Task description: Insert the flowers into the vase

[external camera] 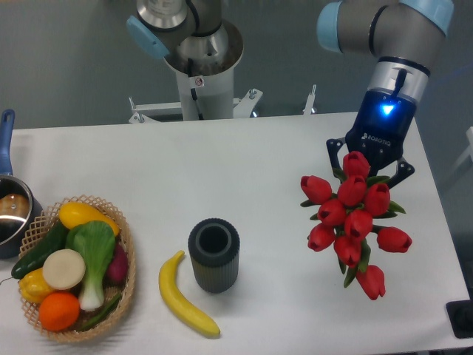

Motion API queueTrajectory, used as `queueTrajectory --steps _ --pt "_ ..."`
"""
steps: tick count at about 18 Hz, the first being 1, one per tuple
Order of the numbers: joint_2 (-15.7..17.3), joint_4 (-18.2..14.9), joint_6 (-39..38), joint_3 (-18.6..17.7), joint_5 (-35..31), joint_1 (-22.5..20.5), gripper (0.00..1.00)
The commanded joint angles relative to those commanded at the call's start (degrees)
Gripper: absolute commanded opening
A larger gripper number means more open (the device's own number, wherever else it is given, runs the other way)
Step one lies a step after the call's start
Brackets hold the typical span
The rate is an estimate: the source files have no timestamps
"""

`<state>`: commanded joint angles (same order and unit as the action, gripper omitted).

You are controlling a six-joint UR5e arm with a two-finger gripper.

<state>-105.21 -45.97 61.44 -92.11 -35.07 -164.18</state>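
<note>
The flowers (353,214), a bunch of red tulips with green leaves, are at the right of the table. Their buds face the camera and their stems are hidden behind the buds. My gripper (369,168) points mostly toward the front, tilted partly down, right behind the top of the bunch. Its jaws stand on either side of the hidden stem end, closed in on the bunch, and its fingertips are covered by buds. The vase (213,254), a short dark ribbed cylinder with an open round mouth, stands upright and empty at the front centre, well to the left of the flowers.
A yellow banana (183,297) lies just left of the vase. A wicker basket (126,244) of vegetables and fruit sits at the front left. A blue-handled metal pot (10,214) is at the left edge. The robot base (198,66) is behind the table.
</note>
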Motion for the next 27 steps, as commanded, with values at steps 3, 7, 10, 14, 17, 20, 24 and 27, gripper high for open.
queueTrajectory --steps 3,7,10,14,17,20,24,27 --pt "-0.09 0.0 0.09 0.0 3.51 -0.18 0.24" --pt "-0.17 0.09 0.44 -0.08 11.68 0.79 0.24" --pt "-0.44 0.26 2.72 -1.23 15.97 2.81 0.24" --pt "-0.62 0.35 4.65 -2.45 24.7 4.99 0.24" --pt "-0.79 0.35 7.99 -4.56 27.76 8.69 0.24" --pt "-2.72 0.35 13.08 -6.14 29.71 11.59 0.24" --pt "-2.72 0.35 13.1 -6.94 31.03 11.86 0.24" --pt "-2.72 0.35 13.18 -8.61 31.12 12.22 0.24"
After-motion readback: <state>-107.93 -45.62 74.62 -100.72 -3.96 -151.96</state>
